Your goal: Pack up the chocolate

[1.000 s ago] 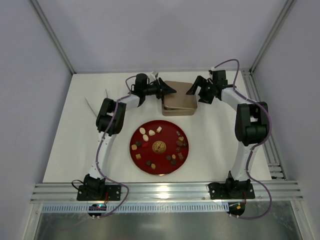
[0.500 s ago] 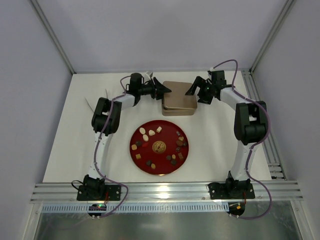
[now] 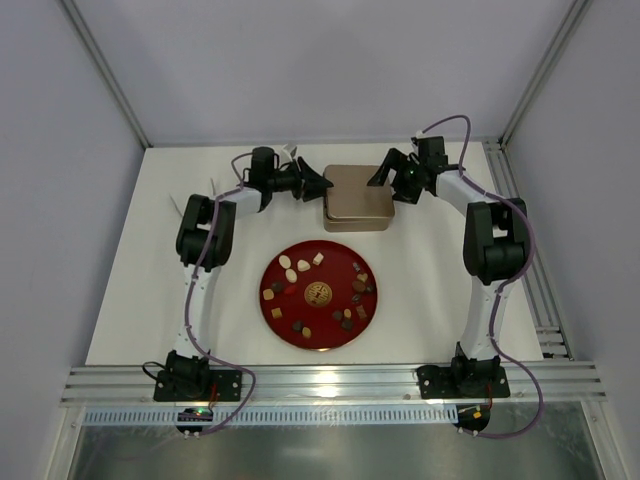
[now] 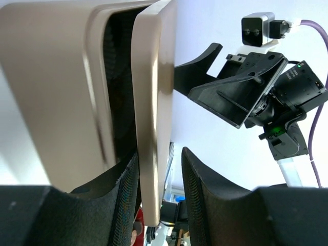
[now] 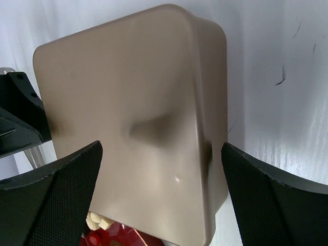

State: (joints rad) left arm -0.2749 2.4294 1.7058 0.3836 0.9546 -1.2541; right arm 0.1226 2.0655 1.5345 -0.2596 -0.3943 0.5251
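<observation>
The left gripper (image 4: 159, 200) is loosely around the lifted lid (image 4: 154, 102) edge of a gold tin (image 3: 358, 196). The right gripper (image 5: 159, 200) hangs spread wide above it. The chocolate (image 3: 352, 312) sits on a red plate (image 3: 322, 330) on the bench (image 3: 140, 280).

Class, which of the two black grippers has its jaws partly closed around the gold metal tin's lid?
The left gripper: its fingers are loosely around the gold lid's rim. The right gripper only straddles it, open.
</observation>
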